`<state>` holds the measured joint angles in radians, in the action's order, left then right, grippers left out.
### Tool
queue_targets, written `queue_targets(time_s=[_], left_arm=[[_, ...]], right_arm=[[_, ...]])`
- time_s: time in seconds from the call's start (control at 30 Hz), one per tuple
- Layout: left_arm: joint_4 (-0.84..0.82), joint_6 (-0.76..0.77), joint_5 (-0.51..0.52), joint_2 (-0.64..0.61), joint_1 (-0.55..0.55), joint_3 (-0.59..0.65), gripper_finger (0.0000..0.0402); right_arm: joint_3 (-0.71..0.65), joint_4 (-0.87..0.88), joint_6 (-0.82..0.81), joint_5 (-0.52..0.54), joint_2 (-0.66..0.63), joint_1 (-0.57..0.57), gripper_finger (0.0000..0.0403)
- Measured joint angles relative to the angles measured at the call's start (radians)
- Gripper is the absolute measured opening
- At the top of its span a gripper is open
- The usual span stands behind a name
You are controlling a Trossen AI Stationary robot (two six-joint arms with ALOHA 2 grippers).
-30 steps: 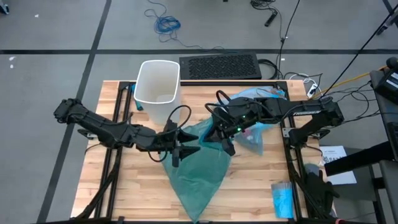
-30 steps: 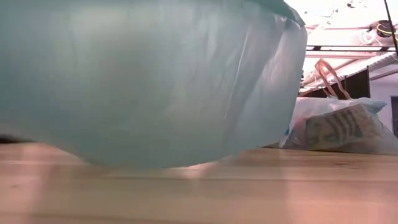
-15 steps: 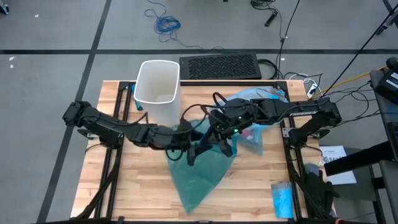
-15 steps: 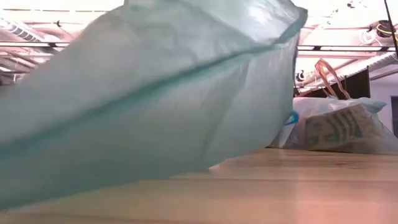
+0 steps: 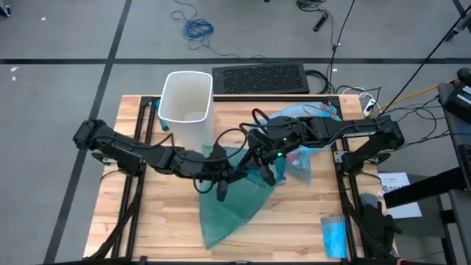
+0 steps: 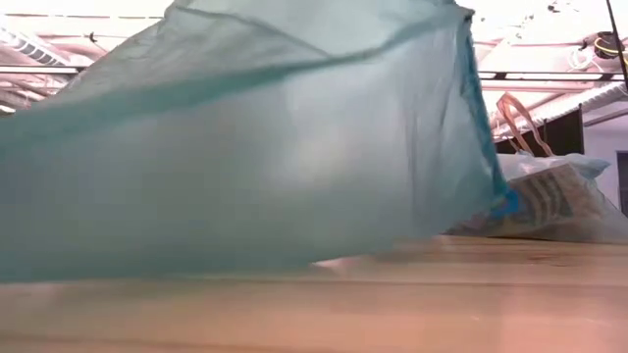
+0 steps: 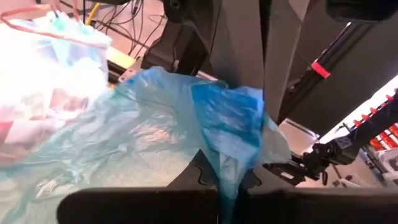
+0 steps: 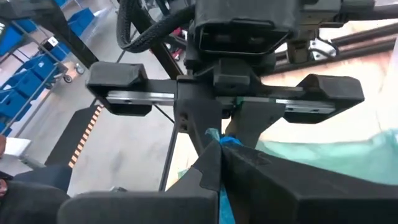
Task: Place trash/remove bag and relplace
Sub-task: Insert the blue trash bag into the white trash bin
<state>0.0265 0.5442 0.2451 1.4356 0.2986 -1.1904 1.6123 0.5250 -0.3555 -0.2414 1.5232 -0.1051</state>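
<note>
A teal-green plastic bag hangs between my two grippers over the middle of the table, and its lower end lies on the wood. It fills most of the low view. My left gripper and my right gripper face each other closely, each shut on the bag's upper edge. The pale blue bag with trash inside sits tied at the far right, resting on its bottom. The white bin stands upright at the far left. My left gripper pinches a bunched fold of the teal-green bag's upper edge between its two fingers, coming about level from the table's left. The plastic spreads away beyond the fingers. My right gripper pinches the same upper edge between its fingertips, coming from the table's right and slanting down. The bag hangs slack below both, its lower end on the table.
A small folded blue packet lies at the near right corner. A black mat sits beyond the table's far edge. Bare wood shows at the near left. Cables and stands crowd the right side.
My left gripper has moved toward the table's right, up to my right gripper, and has shut on the bag's upper edge. The bag's left side has been drawn in, so it lies narrower on the table. My right gripper has kept still.
</note>
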Motion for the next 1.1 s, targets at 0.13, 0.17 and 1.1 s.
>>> queue_targets(time_s=[0.13, 0.17, 1.1], left_arm=[[-0.011, -0.001, 0.0, -0.025, 0.005, 0.0, 0.0001], [-0.018, -0.001, 0.001, -0.03, 0.005, 0.0, 0.0001], [-0.146, -0.25, 0.054, -0.177, 0.016, -0.2, 0.0]], right_arm=[[0.0, -0.008, 0.028, 0.0, -0.027, 0.0, 0.0034], [0.0, -0.008, 0.035, 0.0, -0.033, 0.0, 0.0046], [0.0, 0.151, -0.011, 0.146, -0.225, -0.021, 0.0187]])
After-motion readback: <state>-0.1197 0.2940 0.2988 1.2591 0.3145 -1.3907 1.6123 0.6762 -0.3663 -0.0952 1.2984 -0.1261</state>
